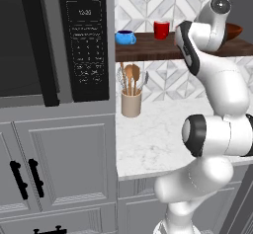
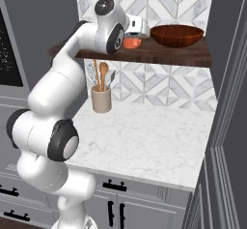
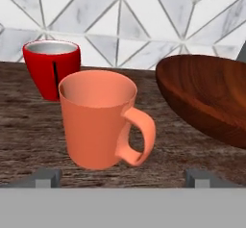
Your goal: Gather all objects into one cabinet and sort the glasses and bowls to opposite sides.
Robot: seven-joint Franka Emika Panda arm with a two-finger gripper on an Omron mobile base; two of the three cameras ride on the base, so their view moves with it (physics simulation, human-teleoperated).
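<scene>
On the wooden shelf [image 1: 148,53], left to right: blue mug [image 1: 125,37], red mug [image 1: 161,29], orange mug [image 3: 103,119] just beside the brown bowl [image 2: 176,35]; gathering looks done, orange mug arguably left to shift; gripper [image 3: 124,176] wide open, empty.

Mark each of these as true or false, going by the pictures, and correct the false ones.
1. The orange mug stands upright on the shelf. True.
2. The hand is shut on the orange mug. False: it is open, with the mug in front of it, not gripped.
3. The bowl sits on the counter. False: it is on the shelf.
4. The blue mug is on the shelf, left of the red mug in the left base view. True.
</scene>
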